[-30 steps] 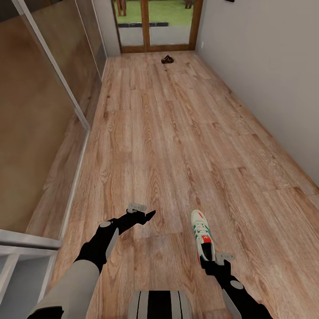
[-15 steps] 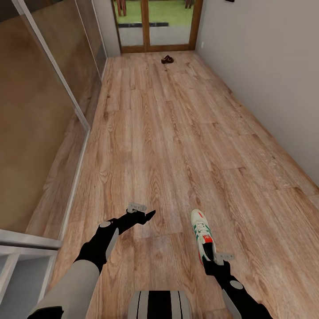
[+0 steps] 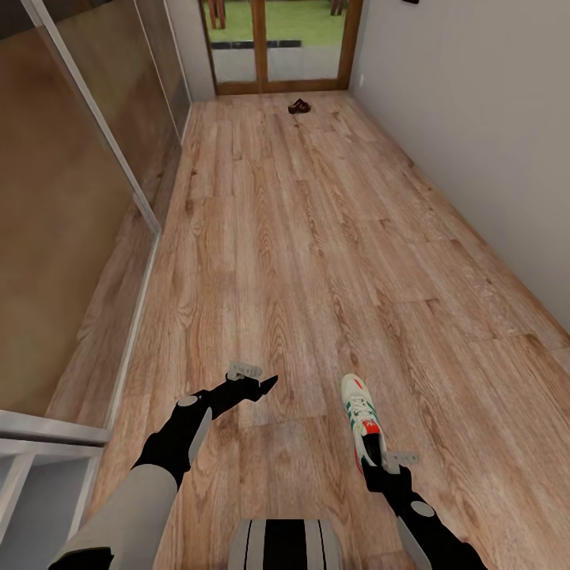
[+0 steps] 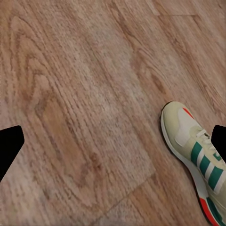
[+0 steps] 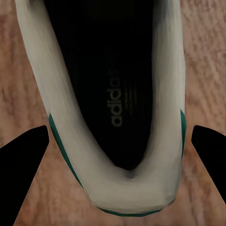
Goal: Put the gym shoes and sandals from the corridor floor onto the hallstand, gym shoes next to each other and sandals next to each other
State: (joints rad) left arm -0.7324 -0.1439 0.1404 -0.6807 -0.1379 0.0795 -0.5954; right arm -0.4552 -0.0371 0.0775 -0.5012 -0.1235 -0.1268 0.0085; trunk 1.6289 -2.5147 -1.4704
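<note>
One white gym shoe (image 3: 361, 418) with green stripes and a red tongue lies on the corridor floor (image 3: 317, 261), toe pointing away from me. My right gripper (image 3: 381, 469) is closed on its heel. In the right wrist view the heel and dark inside of the shoe (image 5: 113, 94) sit between the fingers (image 5: 23, 160), and the gripper (image 5: 115, 150) straddles it. My left gripper (image 3: 267, 385) hovers open to the shoe's left. In the left wrist view the gripper (image 4: 113, 141) is over bare planks, with the shoe (image 4: 193, 150) at one side. A small dark brown sandal shape (image 3: 298, 105) lies far down the corridor.
A glass-panelled wall (image 3: 71, 237) runs along the left and a plain grey wall (image 3: 475, 142) along the right. Wood-framed glass doors (image 3: 277, 47) close the far end. A pale grey shelving unit (image 3: 32, 475) shows at the lower left corner.
</note>
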